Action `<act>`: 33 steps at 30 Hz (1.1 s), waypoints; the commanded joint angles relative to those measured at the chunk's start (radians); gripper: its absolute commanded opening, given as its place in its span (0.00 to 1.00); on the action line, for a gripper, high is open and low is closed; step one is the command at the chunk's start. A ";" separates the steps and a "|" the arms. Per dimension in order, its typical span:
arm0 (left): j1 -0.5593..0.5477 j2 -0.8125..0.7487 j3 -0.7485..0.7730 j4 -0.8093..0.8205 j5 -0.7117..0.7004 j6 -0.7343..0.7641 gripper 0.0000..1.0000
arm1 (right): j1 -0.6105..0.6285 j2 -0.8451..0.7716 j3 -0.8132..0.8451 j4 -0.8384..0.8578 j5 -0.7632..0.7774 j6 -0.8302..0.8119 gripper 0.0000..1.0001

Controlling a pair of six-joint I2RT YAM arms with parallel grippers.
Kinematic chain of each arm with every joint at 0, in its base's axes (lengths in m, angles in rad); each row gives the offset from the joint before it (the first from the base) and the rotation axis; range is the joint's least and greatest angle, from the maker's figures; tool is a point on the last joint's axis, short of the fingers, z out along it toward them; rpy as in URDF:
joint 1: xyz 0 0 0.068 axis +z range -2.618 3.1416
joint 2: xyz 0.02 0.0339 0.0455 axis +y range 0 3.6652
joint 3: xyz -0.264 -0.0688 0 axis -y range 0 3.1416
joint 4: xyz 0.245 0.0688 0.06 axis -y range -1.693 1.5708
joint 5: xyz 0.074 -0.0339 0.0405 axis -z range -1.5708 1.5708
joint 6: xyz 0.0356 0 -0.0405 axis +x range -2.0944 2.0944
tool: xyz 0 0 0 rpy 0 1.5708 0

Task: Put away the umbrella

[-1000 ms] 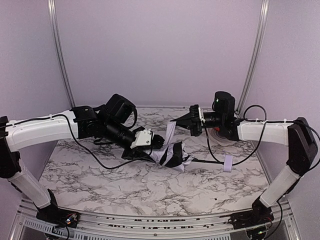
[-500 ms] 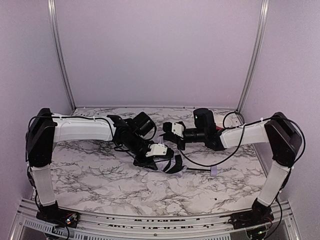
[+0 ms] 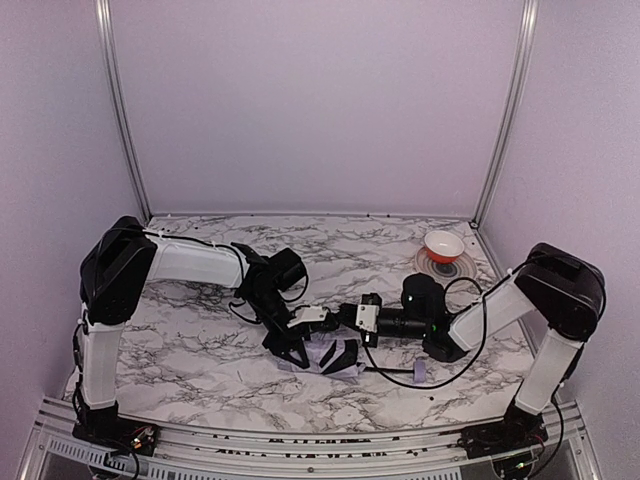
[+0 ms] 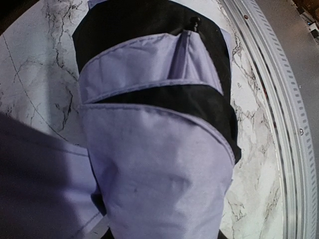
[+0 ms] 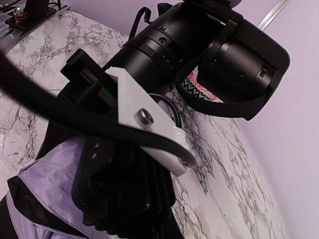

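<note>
The umbrella (image 3: 325,355) lies folded near the front centre of the marble table, lavender fabric with black lining. Its thin black shaft (image 3: 390,373) runs right to the small lavender handle (image 3: 420,372). My left gripper (image 3: 292,345) sits low at the fabric's left end. In the left wrist view the fabric (image 4: 159,164) fills the frame and covers my fingers, so it looks gripped. My right gripper (image 3: 345,318) hovers just above the canopy, close to the left one. The right wrist view shows the left gripper (image 5: 119,194) and some fabric (image 5: 45,194); its own fingers are hidden.
A white and orange bowl (image 3: 443,244) stands on a patterned mat (image 3: 440,268) at the back right. The metal front rail (image 3: 300,445) runs just in front of the umbrella, also in the left wrist view (image 4: 279,99). Lavender walls close in three sides.
Both arms have come down and toward the near edge. The umbrella has gone from hanging above the table's middle to lying on the table at front centre.
</note>
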 commanded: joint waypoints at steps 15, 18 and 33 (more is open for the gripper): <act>0.051 0.073 -0.044 -0.003 -0.036 -0.237 0.12 | 0.178 -0.090 -0.002 0.073 0.092 -0.272 0.00; 0.051 0.069 -0.038 0.008 -0.052 -0.249 0.13 | 0.205 -0.076 0.027 0.075 0.071 -0.277 0.00; 0.061 0.000 -0.093 0.209 -0.143 -0.303 0.59 | 0.233 0.035 0.017 -0.116 0.223 -0.399 0.00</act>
